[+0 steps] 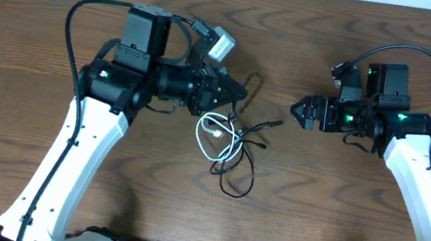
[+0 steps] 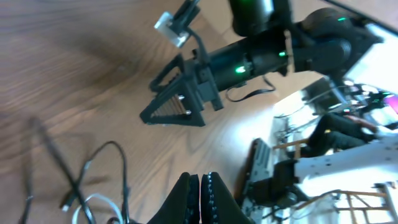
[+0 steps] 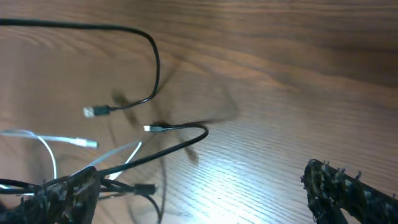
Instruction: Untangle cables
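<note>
Wooden table (image 1: pixel 314 202): tangled cables (image 1: pixel 232 140) just beside clenched left end effector (image 1: pixel 245 91); right end effector (image 1: pixel 296 110) released, apart.

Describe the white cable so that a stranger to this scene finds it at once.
On the wooden table, find the tangle in the middle, beside the left gripper. The white cable makes a small loop there; it is the only pale cord, the black cable being dark.

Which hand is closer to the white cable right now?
Left. The left hand sits right beside the white cable loop; the right hand is farther off, past the black cable.
</note>
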